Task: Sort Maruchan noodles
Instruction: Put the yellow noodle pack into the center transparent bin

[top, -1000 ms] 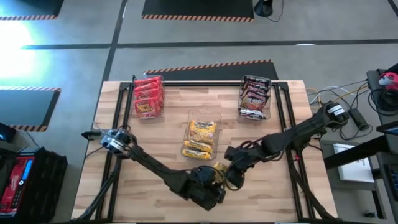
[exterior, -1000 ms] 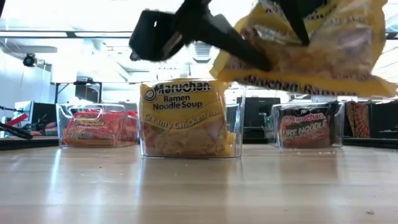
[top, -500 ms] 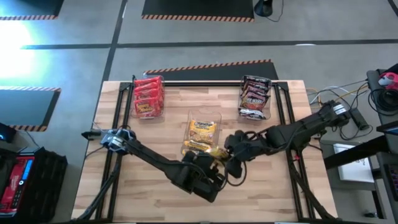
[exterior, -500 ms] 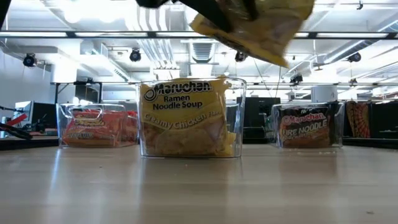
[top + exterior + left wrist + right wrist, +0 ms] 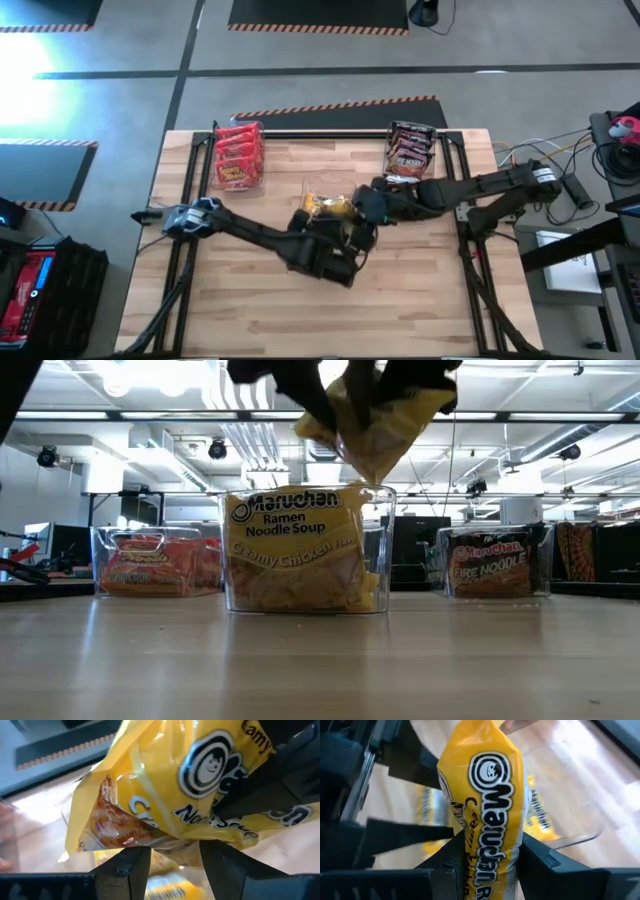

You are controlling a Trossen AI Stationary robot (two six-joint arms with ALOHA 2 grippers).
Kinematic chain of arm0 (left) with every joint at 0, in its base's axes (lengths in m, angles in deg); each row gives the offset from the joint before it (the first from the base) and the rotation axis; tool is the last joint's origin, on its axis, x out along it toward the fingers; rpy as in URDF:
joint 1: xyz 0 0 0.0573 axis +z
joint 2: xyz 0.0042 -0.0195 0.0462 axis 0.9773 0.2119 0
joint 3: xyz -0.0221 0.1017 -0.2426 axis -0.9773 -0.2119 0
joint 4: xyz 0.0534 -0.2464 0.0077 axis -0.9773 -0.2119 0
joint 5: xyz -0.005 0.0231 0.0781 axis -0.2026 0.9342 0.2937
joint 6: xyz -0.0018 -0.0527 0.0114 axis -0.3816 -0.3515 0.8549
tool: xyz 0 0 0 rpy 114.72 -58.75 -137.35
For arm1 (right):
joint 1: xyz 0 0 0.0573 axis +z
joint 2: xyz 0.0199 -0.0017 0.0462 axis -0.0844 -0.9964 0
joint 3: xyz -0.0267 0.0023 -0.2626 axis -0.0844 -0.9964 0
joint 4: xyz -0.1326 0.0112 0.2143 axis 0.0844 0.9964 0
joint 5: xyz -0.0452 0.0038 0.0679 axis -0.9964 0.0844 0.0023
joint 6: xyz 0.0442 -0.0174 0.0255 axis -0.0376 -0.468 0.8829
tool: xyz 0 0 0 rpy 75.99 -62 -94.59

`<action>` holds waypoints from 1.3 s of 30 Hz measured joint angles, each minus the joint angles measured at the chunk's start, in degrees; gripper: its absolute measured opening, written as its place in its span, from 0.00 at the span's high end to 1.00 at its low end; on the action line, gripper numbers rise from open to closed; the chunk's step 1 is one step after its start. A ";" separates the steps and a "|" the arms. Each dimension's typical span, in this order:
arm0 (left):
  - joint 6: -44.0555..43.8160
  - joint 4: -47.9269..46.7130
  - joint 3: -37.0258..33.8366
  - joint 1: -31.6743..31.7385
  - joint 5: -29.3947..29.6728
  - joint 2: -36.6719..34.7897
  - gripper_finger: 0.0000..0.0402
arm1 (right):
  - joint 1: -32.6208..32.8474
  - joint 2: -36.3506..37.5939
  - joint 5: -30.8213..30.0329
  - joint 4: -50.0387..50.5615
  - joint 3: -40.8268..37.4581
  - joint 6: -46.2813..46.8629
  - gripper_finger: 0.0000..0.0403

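1. Table layout, high view, clock-face from table centre: bin of red packets at 10 o'clock, bin of dark packets at 2 o'clock, clear middle bin near 12 o'clock and closer to centre, with yellow packets in it.
2. The item in hand was one yellow noodle packet, held in the air over the middle bin. In the low view the packet hung above the bin's rim, not touching it.
3. Left gripper sat at the 6 o'clock side of the middle bin. Its fingers were partly closed, pinching one edge of the packet.
4. Right gripper came in from 3 o'clock, close beside the left one. Its fingers were likewise clamped on the packet, which stood on edge between them.
5. Step, as judged: placing a yellow packet with its own kind, carried by both arms.
6. Next move would call for lowering the packet between the bin walls, then opening both grips together; releasing one side first could let it swing and catch on the rim.
7. No loose packets were visible on the bare table, so the sort looked nearly finished.
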 joint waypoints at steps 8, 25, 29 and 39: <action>6.09 0.42 -2.22 4.94 0.02 -0.04 0.62 | -8.83 -2.16 1.24 -0.57 -0.01 -5.57 0.71; 0.65 -1.97 -24.97 3.75 -8.97 -14.75 0.62 | -17.30 -15.26 13.68 -4.97 -0.36 -10.90 0.71; -6.80 2.75 -35.52 3.52 -8.54 -24.02 0.62 | -17.39 -16.25 18.02 -5.02 -0.01 -8.90 0.71; -8.37 23.78 -55.39 3.69 -6.50 -39.04 0.62 | -15.66 -17.72 22.94 -4.80 2.83 -6.54 0.71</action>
